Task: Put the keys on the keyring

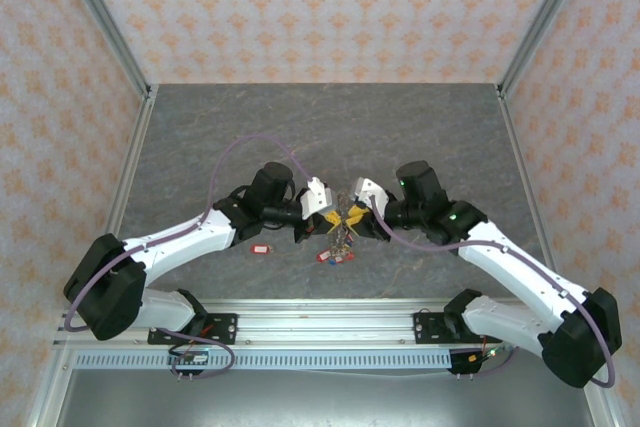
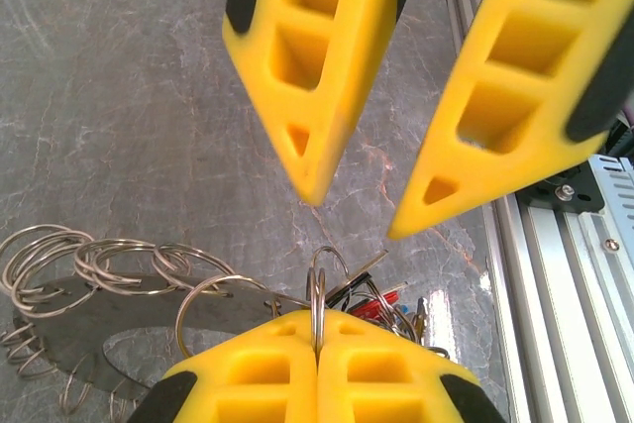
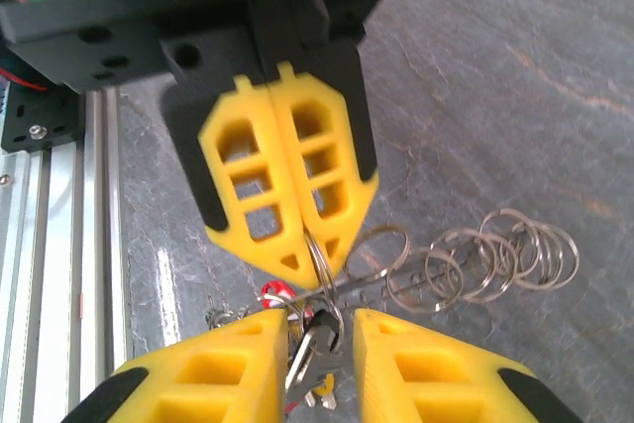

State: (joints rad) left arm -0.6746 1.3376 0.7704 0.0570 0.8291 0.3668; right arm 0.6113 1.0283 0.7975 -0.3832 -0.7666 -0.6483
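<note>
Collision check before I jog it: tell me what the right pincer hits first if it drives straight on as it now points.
Probably the keys dangling between the open fingers of the right pincer, then the split ring above them, pinched in the shut left pincer just beyond. Depth is hard to judge.

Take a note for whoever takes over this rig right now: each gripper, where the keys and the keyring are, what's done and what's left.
Left gripper: shut on the keyring.
Right gripper: open, its fingers on either side of the hanging keys, gripping nothing.
Red-tagged key: loose on the table, beside the left arm and apart from the ring.
Dark-tagged key: I cannot tell whether it is already on the ring.
Done: the ring is held and presented.
Left: fetch the red-tagged key and thread it on.
</note>
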